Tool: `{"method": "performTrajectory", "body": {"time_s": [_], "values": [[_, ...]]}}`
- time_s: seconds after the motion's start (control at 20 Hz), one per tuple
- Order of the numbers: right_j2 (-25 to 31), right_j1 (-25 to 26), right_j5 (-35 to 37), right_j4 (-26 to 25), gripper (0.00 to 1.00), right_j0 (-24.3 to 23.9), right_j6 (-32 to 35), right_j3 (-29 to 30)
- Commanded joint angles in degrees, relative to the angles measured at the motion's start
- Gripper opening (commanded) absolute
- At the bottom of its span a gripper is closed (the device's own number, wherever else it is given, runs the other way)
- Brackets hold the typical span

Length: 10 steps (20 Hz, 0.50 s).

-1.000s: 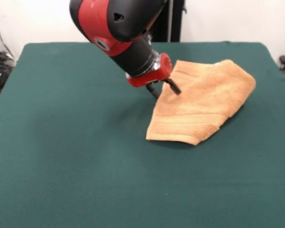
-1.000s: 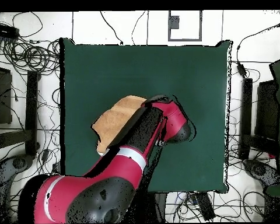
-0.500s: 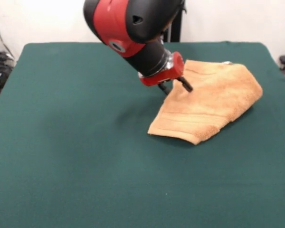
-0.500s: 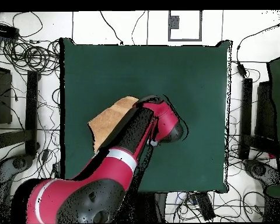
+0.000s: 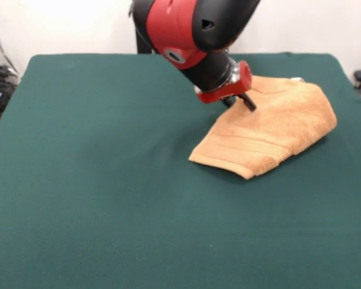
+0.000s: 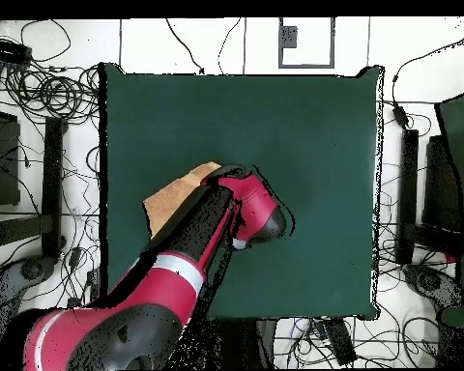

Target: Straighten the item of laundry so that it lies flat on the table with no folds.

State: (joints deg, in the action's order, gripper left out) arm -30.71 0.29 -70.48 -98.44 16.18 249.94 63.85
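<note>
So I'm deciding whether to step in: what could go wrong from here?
The towel is still folded over itself, and the gripper sits on its upper edge; dragging could shift the whole bundle instead of opening the fold. It lies near one table edge, so more sliding might carry it off.

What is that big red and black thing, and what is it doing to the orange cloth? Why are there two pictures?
The red and black thing is a robot arm. At its tip is a gripper, its "hand", which is touching the top of a small orange-tan towel. I cannot tell whether the gripper is pinching the cloth or only pressing on it. The towel lies folded and bunched on a big table with a dark green top. One picture is taken from across the table, looking at the robot. The other looks straight down from above, where the arm hides most of the towel.
</note>
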Motion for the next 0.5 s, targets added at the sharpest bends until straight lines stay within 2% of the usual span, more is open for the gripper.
{"method": "performTrajectory", "body": {"time_s": [0.05,0.2,0.5], "values": [[7.3,4.7,6.2,5.0,0.00,2.1,19.1,5.1],[7.5,4.8,6.6,5.2,0.00,2.7,19.4,5.5],[7.4,6.3,6.5,5.3,0.00,1.9,20.1,2.6]]}}
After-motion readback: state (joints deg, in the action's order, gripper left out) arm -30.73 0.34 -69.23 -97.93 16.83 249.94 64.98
